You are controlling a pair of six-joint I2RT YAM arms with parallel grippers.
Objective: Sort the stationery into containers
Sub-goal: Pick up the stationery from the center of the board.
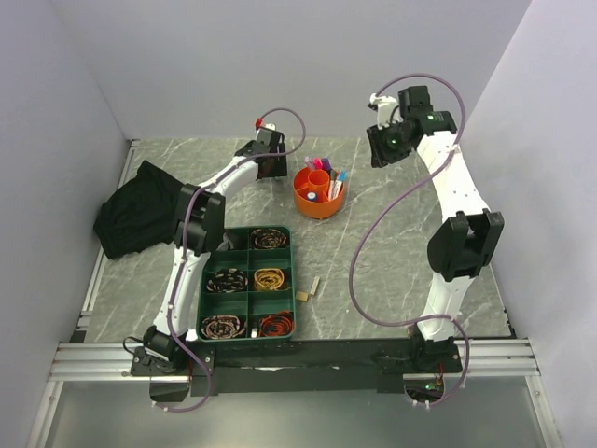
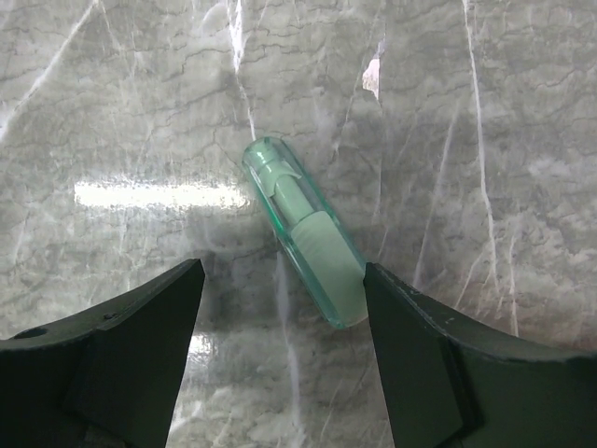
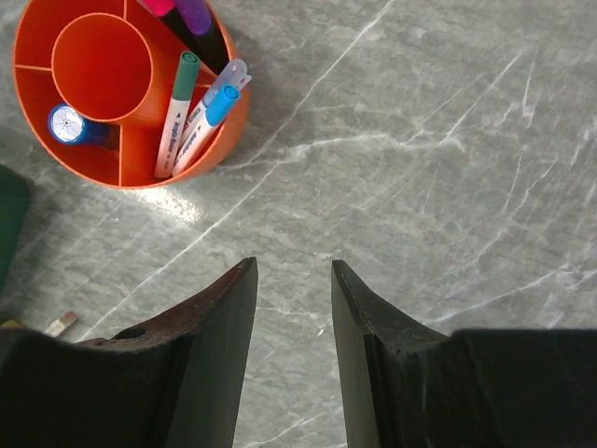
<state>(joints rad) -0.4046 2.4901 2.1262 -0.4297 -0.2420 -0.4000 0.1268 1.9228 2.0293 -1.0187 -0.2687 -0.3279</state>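
Cloth [image 1: 135, 219], black and crumpled, lies on the tabletop [image 1: 401, 215] far to the left of the left gripper [image 1: 270, 163]. Nearer the arm bases than this gripper sits a dark green tray [image 1: 247, 283] whose compartments hold coiled bands in brown, orange and red.

In the left wrist view the left gripper [image 2: 282, 271] is spread wide and low over the marble. A pale green stationery piece [image 2: 308, 247] lies flat between its fingers [image 2: 140, 345], tilted, with its lower end very close to the right finger; whether they touch is unclear. The piece has a clear greenish shell around a mint core, a rounded far end and a smooth middle.

Just right of the left gripper stands the orange pot [image 1: 318, 191], round, with a central tube and divided sections.

From the right wrist camera the pot [image 3: 216, 154] is ahead and to the left of the right gripper [image 3: 294, 265]. It holds a white pen with a green cap [image 3: 175, 112], two blue-capped pens [image 3: 216, 103], pink and purple markers [image 3: 187, 14] and a small blue-capped piece [image 3: 70, 124].

Two beige blocks [image 1: 315, 286] lie loose beside the tray, well short of both grippers.

The right gripper [image 1: 382, 145] hangs to the right of the pot, its fingers a narrow gap apart with nothing between them.
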